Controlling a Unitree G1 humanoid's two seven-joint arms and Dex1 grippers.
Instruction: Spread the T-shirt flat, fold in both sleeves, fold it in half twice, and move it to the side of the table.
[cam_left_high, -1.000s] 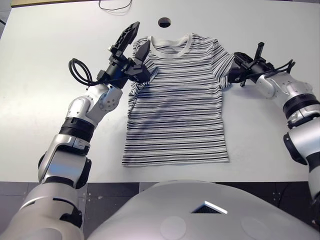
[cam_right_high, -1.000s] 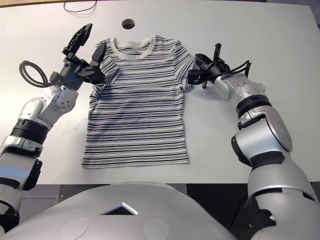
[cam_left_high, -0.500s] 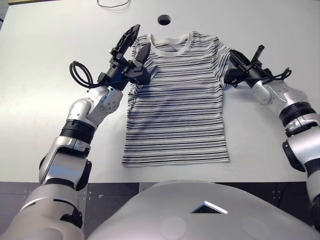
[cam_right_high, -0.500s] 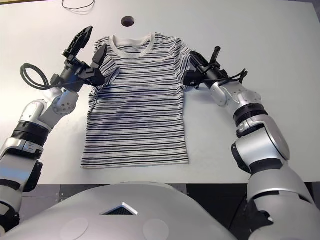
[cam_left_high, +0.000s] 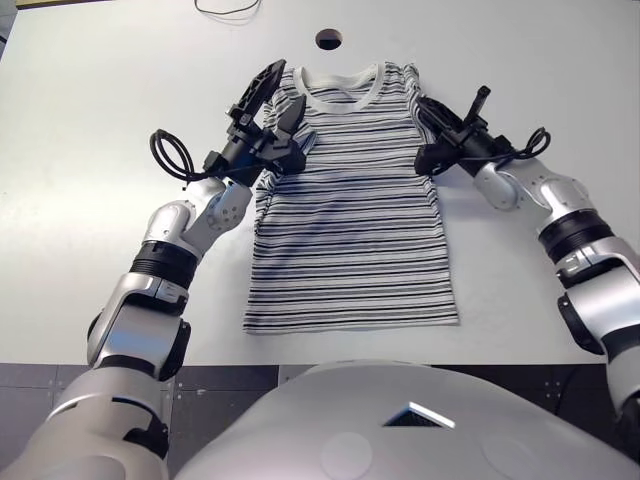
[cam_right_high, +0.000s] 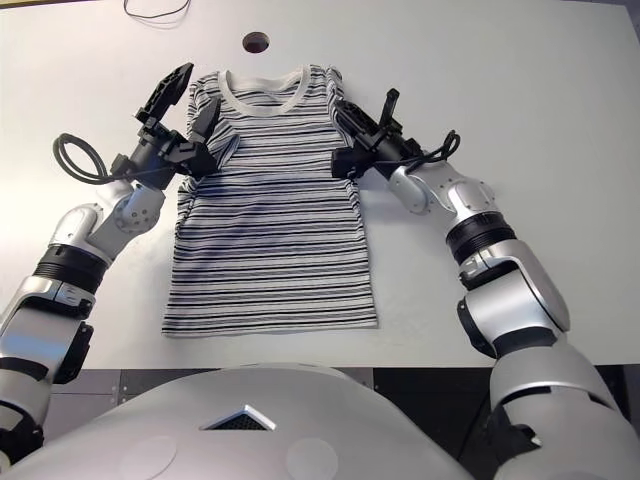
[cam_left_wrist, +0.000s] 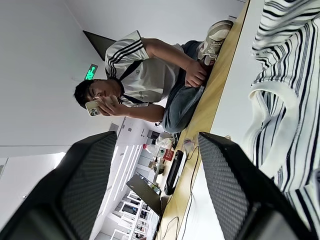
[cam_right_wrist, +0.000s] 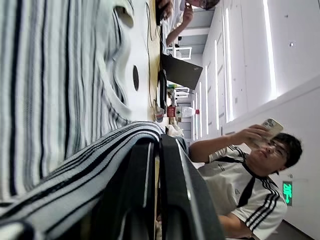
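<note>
Find T-shirt (cam_left_high: 350, 230) flat on bench (cam_left_high: 90, 150), collar (cam_left_high: 340, 92) at the far end, hem nearest the robot.

Note right gripper (cam_left_high: 432, 118) clenched on right sleeve (cam_left_high: 410, 80), holding it raised over the shirt's right shoulder. Confirm in right wrist view: striped cloth pinched between the fingers (cam_right_wrist: 172, 165).

Note left gripper (cam_left_high: 277, 92) part open, hovering above the shirt's left shoulder just beside the collar, grasping nothing.

Read left edge of the shirt body as straight. Judge left sleeve already folded in, though partly hidden under the gripper.

Step in hand, by judgement: folding in the right sleeve.

To do it well:
- Carry the sleeve low and straight toward the midline, to set the crease in line with the side seam and match the left edge.
- Avoid dragging the shirt body; expect thin knit to bunch at the chest.
- Lower to touching, lay the cloth down, then release and lift straight up, to avoid pulling the cuff back off.
- Hold the left gripper off the cloth, or press the left shoulder lightly against any sliding.

Leave both halvings and the move to the bench side for afterwards.
</note>
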